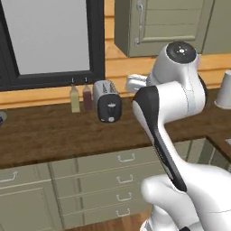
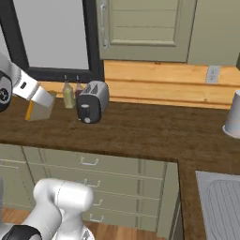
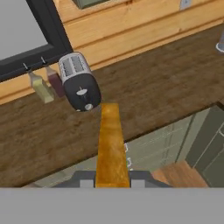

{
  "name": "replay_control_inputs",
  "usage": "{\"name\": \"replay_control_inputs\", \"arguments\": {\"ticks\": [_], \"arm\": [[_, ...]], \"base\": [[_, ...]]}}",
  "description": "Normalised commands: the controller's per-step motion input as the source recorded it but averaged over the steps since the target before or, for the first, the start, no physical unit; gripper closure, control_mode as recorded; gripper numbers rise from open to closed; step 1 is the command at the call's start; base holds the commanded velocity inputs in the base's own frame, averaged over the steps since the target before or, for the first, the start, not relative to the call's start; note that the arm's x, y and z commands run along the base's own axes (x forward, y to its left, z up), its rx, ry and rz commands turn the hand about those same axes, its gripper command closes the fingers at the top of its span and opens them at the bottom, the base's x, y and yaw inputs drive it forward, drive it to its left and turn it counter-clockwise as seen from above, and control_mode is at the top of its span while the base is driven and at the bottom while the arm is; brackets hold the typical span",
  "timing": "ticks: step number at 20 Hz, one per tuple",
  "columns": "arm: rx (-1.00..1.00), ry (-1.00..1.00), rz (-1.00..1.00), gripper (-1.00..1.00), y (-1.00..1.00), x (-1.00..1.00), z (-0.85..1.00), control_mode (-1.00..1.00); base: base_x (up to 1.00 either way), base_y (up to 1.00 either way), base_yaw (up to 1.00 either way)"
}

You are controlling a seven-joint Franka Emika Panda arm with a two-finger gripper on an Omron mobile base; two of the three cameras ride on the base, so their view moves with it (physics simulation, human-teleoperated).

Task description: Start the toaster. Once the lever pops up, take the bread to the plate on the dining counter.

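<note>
Now | tool (image 3: 112,183) grips bread (image 3: 111,144) (edge-on) | above worktop edge (image 3: 144,127), near toaster (image 3: 79,82)

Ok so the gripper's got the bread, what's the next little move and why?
Probably carry the bread away from the toaster toward the plate: the gripper is shut on the slice, lifted clear above the worktop, and the toaster slots look empty.

two bottles (image 1: 80,98) — by window (image 1: 49,36) | white cup (image 2: 233,116) — sink (image 2: 220,206)

Toaster (image 3: 78,81) silver-grey, black end panel, pale dial. Bread (image 3: 111,146) golden-brown, darker edge. Surface (image 1: 54,131) dark brown wood grain. Drawer fronts (image 2: 93,164) pale olive.
</note>
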Motion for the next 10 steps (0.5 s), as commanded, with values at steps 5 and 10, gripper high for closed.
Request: {"name": "replay_control_inputs", "arguments": {"ticks": [5, 10], "arm": [[0.0, 0.0, 0.0, 1.0, 0.0, 0.0, 0.0, 1.0], [0.0, 0.0, 0.0, 1.0, 0.0, 0.0, 0.0, 1.0]], "base": [[-0.66, 0.49, 0.35], [-0.09, 0.61, 0.78]]}}
